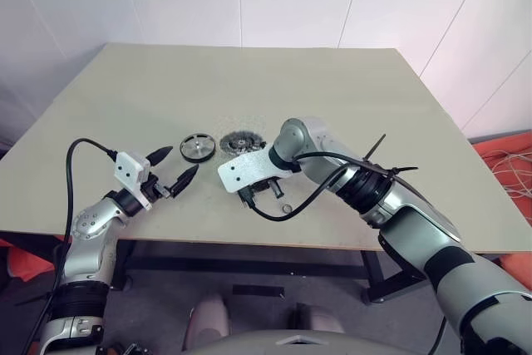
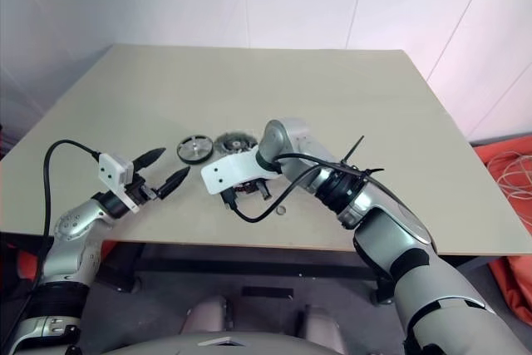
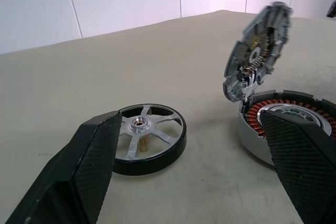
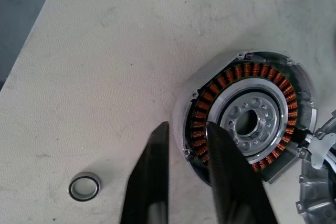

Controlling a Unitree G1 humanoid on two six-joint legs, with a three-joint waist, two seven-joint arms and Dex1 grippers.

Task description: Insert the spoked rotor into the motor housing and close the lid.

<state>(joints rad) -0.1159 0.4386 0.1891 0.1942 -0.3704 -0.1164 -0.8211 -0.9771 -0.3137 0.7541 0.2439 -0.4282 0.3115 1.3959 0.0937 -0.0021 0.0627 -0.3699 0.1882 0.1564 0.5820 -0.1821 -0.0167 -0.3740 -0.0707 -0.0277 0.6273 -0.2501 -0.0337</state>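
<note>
The spoked rotor (image 3: 157, 136), a black-rimmed wheel with silver spokes and a pale hub, lies flat on the table (image 1: 332, 89). Just right of it stands the motor housing (image 4: 247, 121), its copper windings bare around a silver centre. The lid (image 3: 258, 51), a grey round cover, stands upright on the housing's edge. My right gripper (image 4: 186, 127) points down over the housing's near rim, its fingers slightly apart with nothing between them: one finger is outside the rim, the other over the windings. My left gripper (image 1: 181, 162) hangs open just left of the rotor (image 1: 197, 147).
A small loose ring (image 4: 84, 186) lies on the table near the front edge, beside my right gripper. My right forearm and its cable cross the table's front right. The table's front edge runs close under both grippers. Orange material and cables (image 1: 507, 155) lie on the floor at the right.
</note>
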